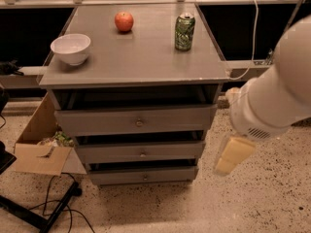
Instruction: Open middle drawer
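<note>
The grey cabinet [131,67] has three drawers. The middle drawer [107,153] has a low flat front and a tiny round knob [143,154], with a dark gap above it. The taller top drawer [97,122] has a larger brass knob [139,123]. The lowest drawer [112,176] sits below. My white arm [277,91] comes in from the right. My gripper [234,154] shows as a pale yellow part hanging below the arm, just right of the cabinet at middle-drawer height and apart from it.
On the cabinet top stand a white bowl [71,48], a red apple [124,21] and a green can [184,31]. An open cardboard box [39,149] sits on the floor at the left. Black cables and a stand [43,212] lie at the lower left.
</note>
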Tool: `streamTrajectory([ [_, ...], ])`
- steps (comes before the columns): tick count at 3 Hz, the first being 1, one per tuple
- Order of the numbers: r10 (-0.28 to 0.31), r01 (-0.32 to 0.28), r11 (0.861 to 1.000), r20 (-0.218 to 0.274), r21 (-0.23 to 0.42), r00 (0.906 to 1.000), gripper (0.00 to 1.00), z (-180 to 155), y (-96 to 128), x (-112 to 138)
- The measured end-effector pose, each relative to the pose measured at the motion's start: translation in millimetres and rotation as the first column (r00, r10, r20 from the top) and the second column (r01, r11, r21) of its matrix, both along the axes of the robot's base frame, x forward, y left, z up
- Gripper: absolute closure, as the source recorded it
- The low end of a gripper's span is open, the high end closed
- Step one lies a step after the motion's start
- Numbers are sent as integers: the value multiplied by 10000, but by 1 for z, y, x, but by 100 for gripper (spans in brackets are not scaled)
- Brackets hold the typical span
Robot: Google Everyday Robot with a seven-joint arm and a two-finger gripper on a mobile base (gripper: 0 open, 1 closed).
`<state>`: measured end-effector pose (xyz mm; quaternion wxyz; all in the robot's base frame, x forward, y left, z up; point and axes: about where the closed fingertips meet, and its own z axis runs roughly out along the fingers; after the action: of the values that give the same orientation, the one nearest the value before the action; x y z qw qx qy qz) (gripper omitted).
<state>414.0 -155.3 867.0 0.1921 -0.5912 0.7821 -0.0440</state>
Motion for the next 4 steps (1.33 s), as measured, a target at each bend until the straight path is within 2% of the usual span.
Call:
streamTrajectory([
  [1, 127, -125, 9999, -374, 54, 9992, 0, -67, 20, -4],
  [2, -83, 118, 9989, -786, 448, 9969, 0, -119, 27, -5],
  [3, -79, 114, 9989, -783, 444, 9969, 0, -119, 27, -5],
  [4, 171, -138, 9985, -634, 524, 9978, 0, -170, 38, 20],
])
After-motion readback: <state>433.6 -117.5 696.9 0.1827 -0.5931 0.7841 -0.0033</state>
